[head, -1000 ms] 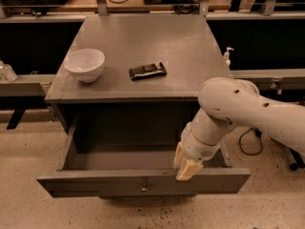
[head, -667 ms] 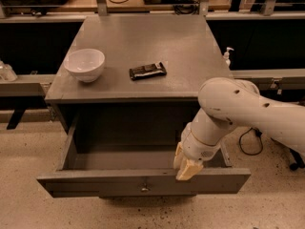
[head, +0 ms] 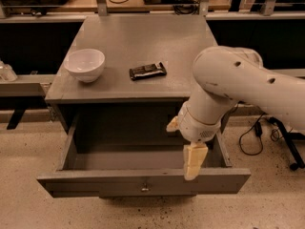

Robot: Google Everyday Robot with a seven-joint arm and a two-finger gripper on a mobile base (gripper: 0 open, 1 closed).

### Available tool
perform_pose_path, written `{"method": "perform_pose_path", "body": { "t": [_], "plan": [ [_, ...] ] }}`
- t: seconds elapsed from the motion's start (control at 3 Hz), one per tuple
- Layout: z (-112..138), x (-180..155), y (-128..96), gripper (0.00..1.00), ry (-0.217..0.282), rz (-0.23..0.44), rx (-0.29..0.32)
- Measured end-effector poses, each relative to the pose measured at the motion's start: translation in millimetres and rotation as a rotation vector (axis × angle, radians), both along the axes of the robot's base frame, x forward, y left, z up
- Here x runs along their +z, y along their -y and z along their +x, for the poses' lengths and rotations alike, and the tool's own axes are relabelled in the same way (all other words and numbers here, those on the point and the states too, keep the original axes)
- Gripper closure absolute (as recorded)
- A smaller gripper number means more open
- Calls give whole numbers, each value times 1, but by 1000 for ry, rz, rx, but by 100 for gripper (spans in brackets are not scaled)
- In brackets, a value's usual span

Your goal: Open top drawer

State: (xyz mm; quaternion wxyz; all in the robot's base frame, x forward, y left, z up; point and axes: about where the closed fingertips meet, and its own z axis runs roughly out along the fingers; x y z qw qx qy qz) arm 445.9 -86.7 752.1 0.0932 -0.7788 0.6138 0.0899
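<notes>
The top drawer (head: 143, 181) of the grey cabinet is pulled far out. Its wide grey front faces me, with a small metal knob (head: 144, 189) at its centre. Its deep grey box interior (head: 128, 147) holds nothing that I can see. My gripper (head: 193, 163) hangs from the white arm (head: 228, 85) over the right part of the drawer. Its cream tip points down, over the top edge of the drawer front, to the right of the knob. The arm hides the drawer's right rear corner.
A white bowl (head: 85, 64) and a dark wrapped bar (head: 147, 70) lie on the cabinet top (head: 143, 37). Black cables (head: 252, 137) trail on the speckled floor at the right. A low shelf (head: 21, 86) runs along the left, and a metal frame stands behind.
The drawer has stayed pulled out in the same place. The arm's upper part has risen slightly and the gripper has shifted a little over the drawer front.
</notes>
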Motion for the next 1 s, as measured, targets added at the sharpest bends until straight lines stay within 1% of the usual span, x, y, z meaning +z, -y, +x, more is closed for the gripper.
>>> {"method": "perform_pose_path", "body": {
  "t": [0.33,0.67,1.0],
  "plan": [
    [24,7,-1,48,-11,-17,19],
    [48,-14,8,66,-39,-10,3],
    [62,-48,11,89,-75,-12,4]
  ]
}}
